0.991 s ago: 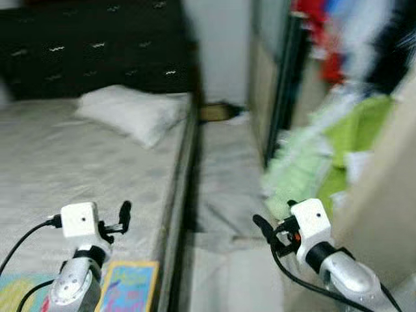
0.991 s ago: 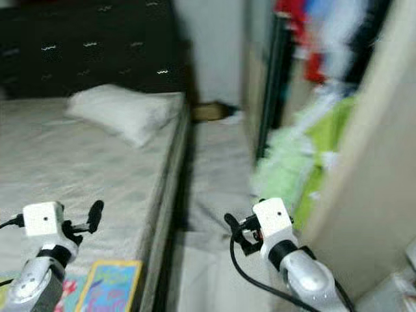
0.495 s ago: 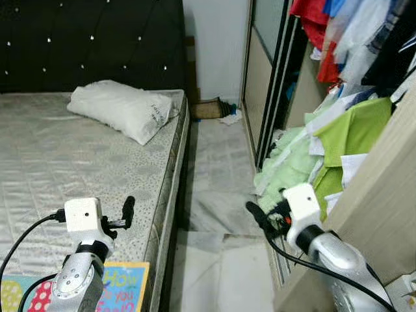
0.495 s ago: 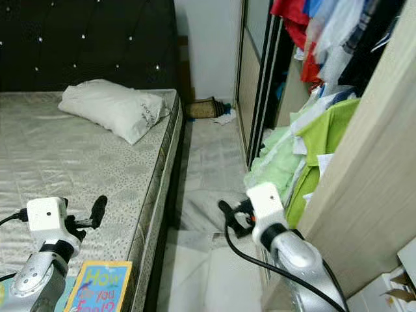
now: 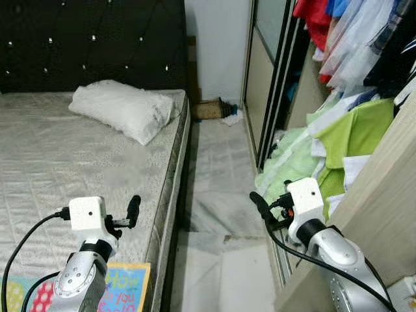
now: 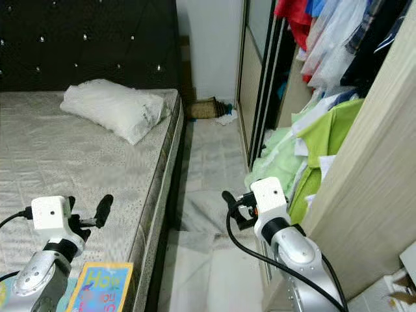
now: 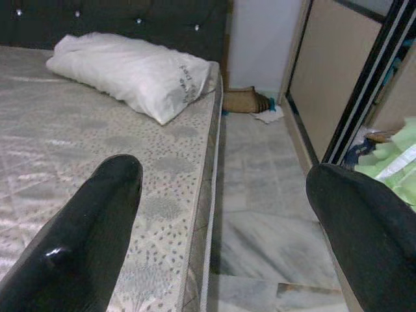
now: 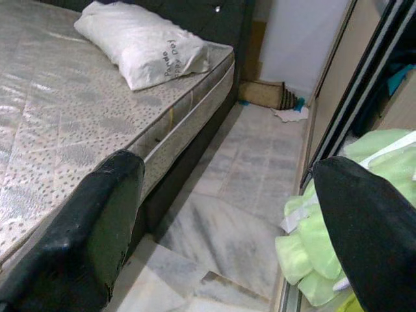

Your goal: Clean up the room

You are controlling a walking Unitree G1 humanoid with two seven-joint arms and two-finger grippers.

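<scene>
Bedroom's narrow: bed (image 5: pixel 58 162) left, wardrobe (image 5: pixel 364 195) spilling green clothes (image 5: pixel 305 162) right. Left gripper (image 7: pixel 221 214) and right gripper (image 8: pixel 227 221) both gape wide and empty, probably ready to grab.

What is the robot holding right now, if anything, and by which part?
Nothing is held. The left gripper hovers open over the mattress edge, and the right gripper hovers open above the marble floor, with empty space between both sets of jaws.

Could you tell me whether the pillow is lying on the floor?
No, the pillow lies on the mattress, near the headboard.
</scene>
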